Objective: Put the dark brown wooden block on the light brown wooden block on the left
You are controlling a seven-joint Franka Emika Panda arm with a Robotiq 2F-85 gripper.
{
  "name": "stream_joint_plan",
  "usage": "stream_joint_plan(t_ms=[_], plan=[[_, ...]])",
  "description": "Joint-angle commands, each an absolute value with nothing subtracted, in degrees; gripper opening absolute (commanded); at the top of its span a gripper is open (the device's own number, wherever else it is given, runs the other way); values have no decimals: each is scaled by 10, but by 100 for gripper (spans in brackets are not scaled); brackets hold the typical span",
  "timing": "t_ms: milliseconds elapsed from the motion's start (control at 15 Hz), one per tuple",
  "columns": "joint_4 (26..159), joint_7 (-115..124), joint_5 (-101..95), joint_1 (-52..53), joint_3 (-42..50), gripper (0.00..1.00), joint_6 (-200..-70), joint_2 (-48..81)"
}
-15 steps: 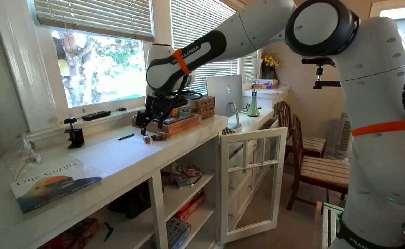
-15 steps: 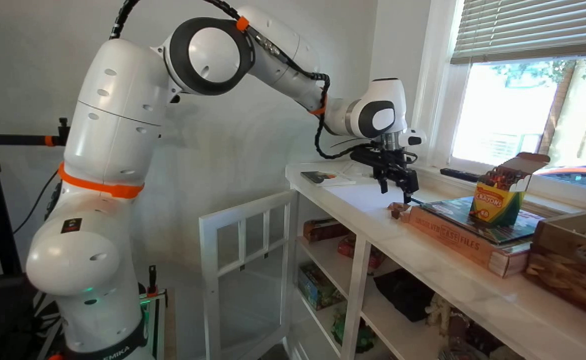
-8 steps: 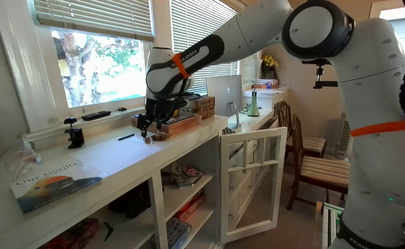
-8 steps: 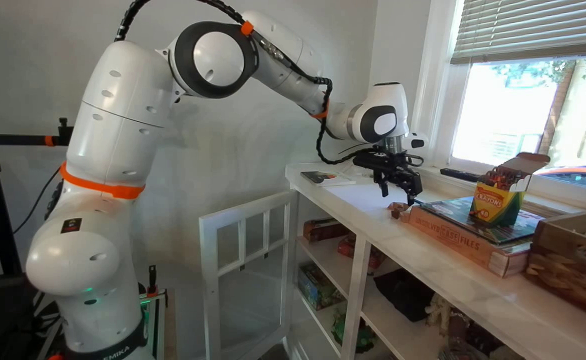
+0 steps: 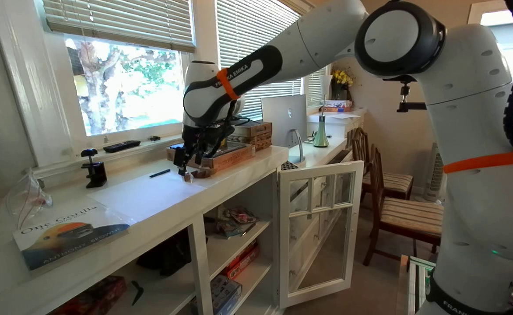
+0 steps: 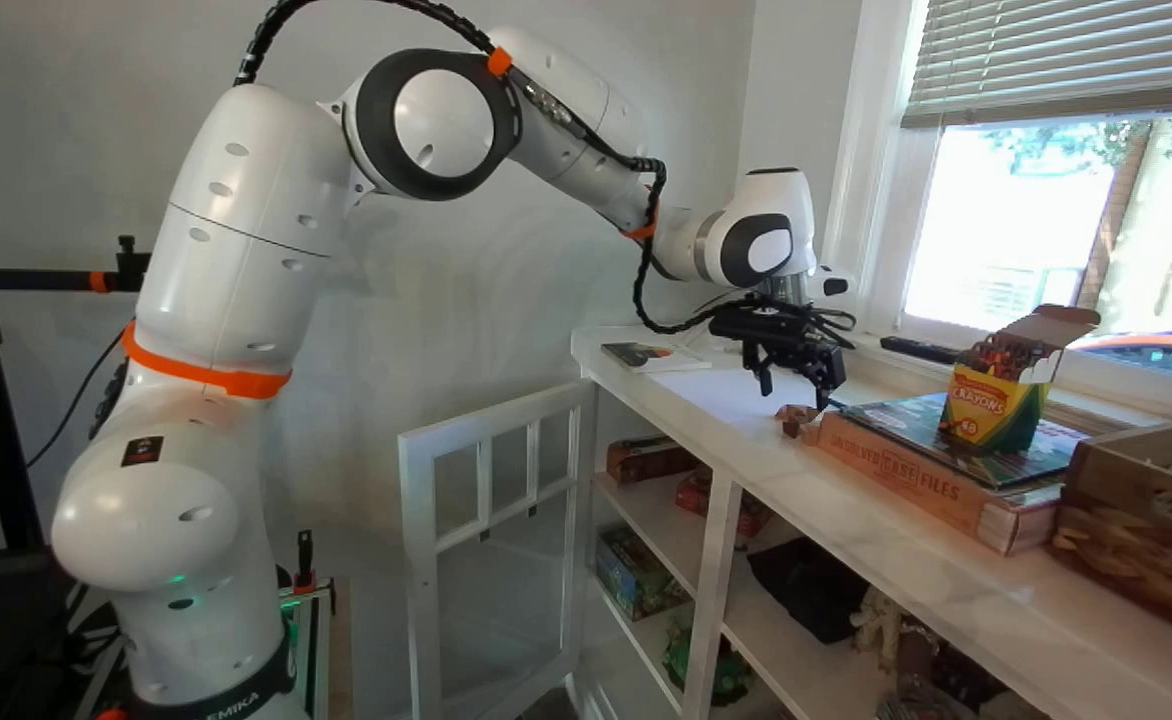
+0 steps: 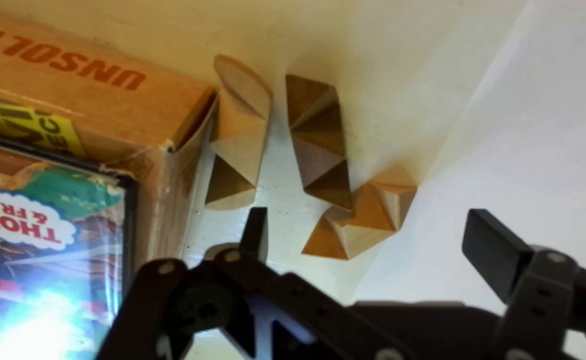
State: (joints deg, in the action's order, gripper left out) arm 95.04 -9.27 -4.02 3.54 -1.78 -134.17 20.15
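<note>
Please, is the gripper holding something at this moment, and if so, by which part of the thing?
Nothing is held: in the wrist view the gripper is open, its fingers apart, and the dark brown block is not clamped between them.

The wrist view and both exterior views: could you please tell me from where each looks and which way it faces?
Exterior view: near the book, facing along the counter toward the monitor; arm and hand show.
Exterior view: near the crate, facing along the counter toward the book; arm and hand show.
Wrist view: on the arm, facing down at three blocks; only the hand shows.
Both exterior views share the book, arm and hand.
</note>
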Motion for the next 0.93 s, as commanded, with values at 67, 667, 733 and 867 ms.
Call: stream_joint_plan(t_ms=[67, 667, 733, 867], plan=[[928, -115, -53, 30, -21, 100, -1307, 217], [919, -131, -52, 29, -22, 24, -1294, 227], [918, -127, -52, 30, -21, 18, -1288, 224], [915, -122, -52, 30, -20, 2, -1272, 219]])
